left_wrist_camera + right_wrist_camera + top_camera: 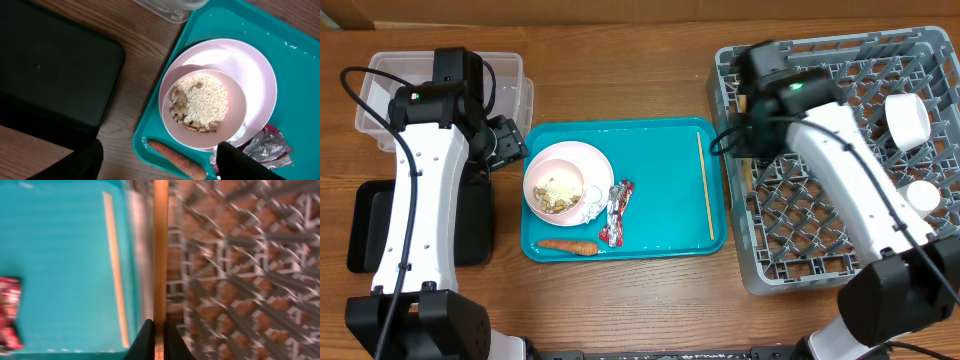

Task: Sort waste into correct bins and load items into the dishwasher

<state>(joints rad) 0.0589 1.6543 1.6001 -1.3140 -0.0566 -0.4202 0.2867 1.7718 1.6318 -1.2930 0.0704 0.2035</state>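
Pinching a wooden chopstick (160, 255) between closed-down fingers, the right gripper (159, 335) hovers at the left rim of the grey dish rack (820, 50) by the worktop's right edge; a second chopstick (705, 185) lies on the teal tray (660, 150) mid-table; the left gripper (160, 150) hangs open and empty to the left of the bowl (202, 102) of food scraps (200, 100) on its plate (250, 65); a carrot (568, 245) and a wrapper (617, 212) lie towards the front edge; a clear tub (515, 90) and a black tray (365, 230) sit along the left edge.

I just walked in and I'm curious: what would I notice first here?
Probably the bright teal tray mid-table, carrying a pink bowl of food scraps, an orange carrot and a red wrapper. To its right, the right end effector pinches a chopstick at the edge of the grey rack.
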